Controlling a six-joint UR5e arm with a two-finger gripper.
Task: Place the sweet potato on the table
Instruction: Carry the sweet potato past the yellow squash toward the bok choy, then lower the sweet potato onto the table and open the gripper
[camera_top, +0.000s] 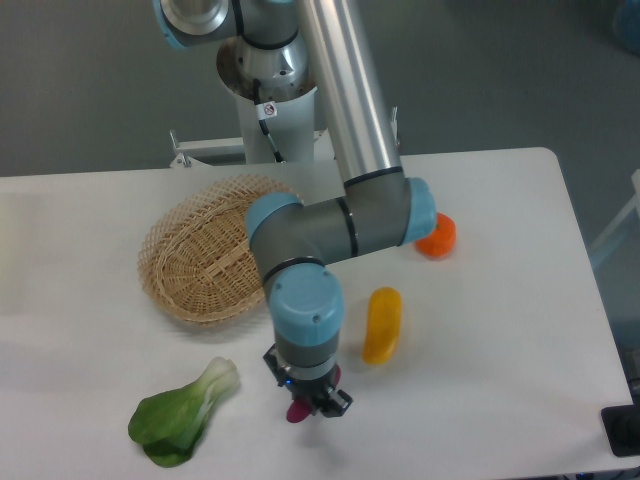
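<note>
The table (500, 330) is a white, matt surface, smooth and without grain. In the left centre of the frame the basket (195, 270) is woven wicker, pale tan, with an open, rough weave. The arm (345, 110) shows a brushed, silvery metal tube with a soft sheen, grey housings and matt light-blue plastic caps at the joints. The sweet potato (297, 411) shows a smooth magenta skin. The yellow vegetable (382, 324) looks smooth and slightly glossy, the orange fruit (440, 236) smooth, the leafy green (180, 415) matt.
</note>
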